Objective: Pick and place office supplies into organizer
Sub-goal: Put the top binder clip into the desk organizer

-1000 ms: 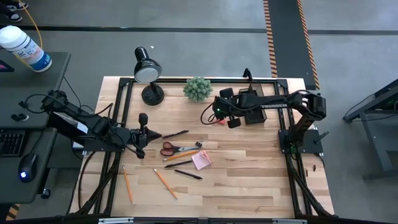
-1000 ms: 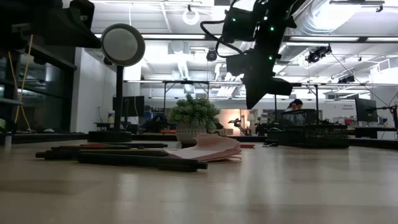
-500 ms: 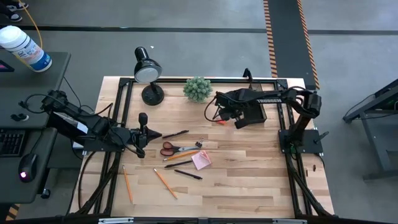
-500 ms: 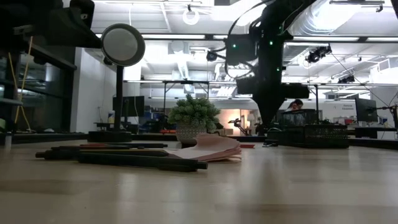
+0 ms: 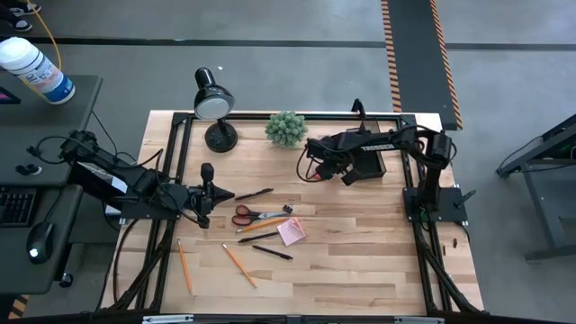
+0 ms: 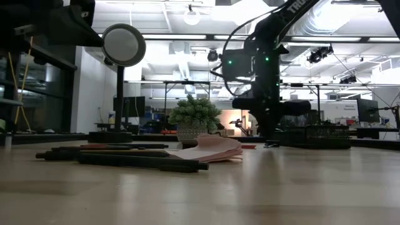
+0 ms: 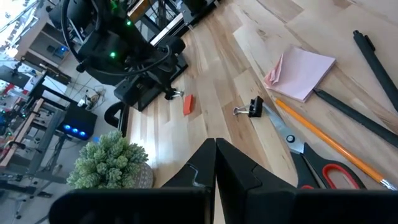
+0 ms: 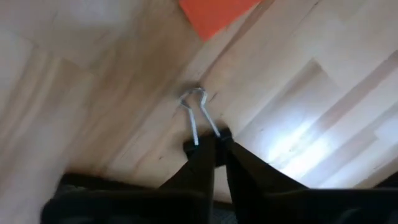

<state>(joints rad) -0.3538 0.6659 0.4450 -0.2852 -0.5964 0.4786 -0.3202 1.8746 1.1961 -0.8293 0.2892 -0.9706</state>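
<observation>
A tiny black clip [image 8: 200, 118] with silver wire handles lies on the wood beside a small red piece [image 8: 217, 12], just left of the black mesh organizer [image 6: 312, 134]. My right gripper [image 8: 214, 148] points steeply down at it, a narrow gap between its fingers and the clip's black body at their tips. My left gripper [image 7: 216, 149] hangs shut over the table's left side [image 5: 211, 193], holding nothing. Scissors [image 5: 252, 214], a pink pad [image 5: 291, 232], pens [image 5: 255, 193], orange pencils [image 5: 239, 265] and a second clip [image 7: 252, 107] lie flat mid-table. My right gripper comes at the clip from above, slanting, with its fingertips [image 8: 199, 158] at the clip's black body [image 8: 208, 142]. The wire handles lie on the table, pointing away from the fingers. I cannot tell whether the fingertips touch the body.
A black desk lamp [image 5: 214, 103] and a small green plant [image 5: 286, 128] stand along the far edge. A black frame [image 5: 175, 162] runs round the tabletop. Bare wood lies along the table's near and right parts.
My right gripper has come down from just left of the organizer toward the table and a little toward the near edge, rolling about its own axis, and now stands low beside the organizer.
</observation>
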